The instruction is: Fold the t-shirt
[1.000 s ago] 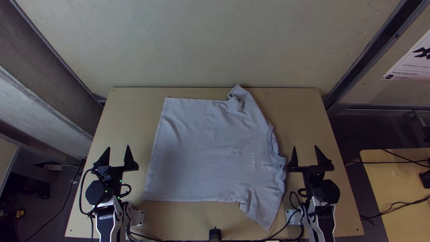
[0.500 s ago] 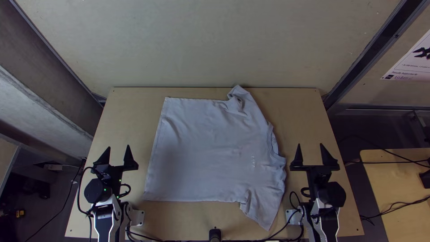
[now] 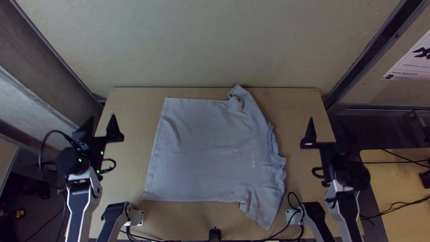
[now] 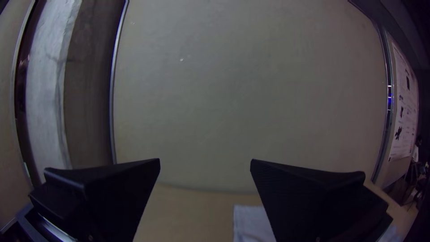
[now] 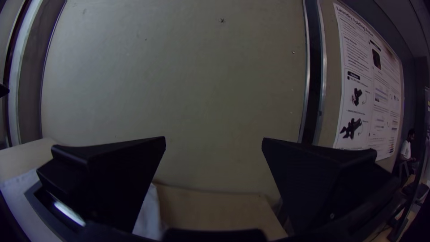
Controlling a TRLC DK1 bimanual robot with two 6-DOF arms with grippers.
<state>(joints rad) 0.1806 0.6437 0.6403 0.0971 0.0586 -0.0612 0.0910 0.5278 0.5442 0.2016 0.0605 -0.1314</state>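
In the top view the pale t-shirt (image 3: 206,152) lies spread on the table, hem toward the left, neckline at the right and its two sleeves at the upper and lower right, rumpled. My left gripper (image 3: 102,118) stands open left of the shirt, apart from it. Over the table's right side, my right gripper (image 3: 324,122) is open too, clear of the cloth. In the left wrist view, a corner of the shirt (image 4: 251,223) shows behind one finger of the open gripper (image 4: 205,164). The right wrist view has the shirt (image 5: 150,216) partly behind a finger of its gripper (image 5: 213,141).
Bare wooden table (image 3: 130,105) surrounds the shirt. A pale panel (image 3: 215,45) rises behind the far edge. Cables (image 3: 154,229) run along the near edge, beside a small black post (image 3: 215,234). Another wooden surface (image 3: 394,179) stands at the right.
Both grippers have moved up the picture and outward, the left one to the left and the right one to the right. The t-shirt lies as before.
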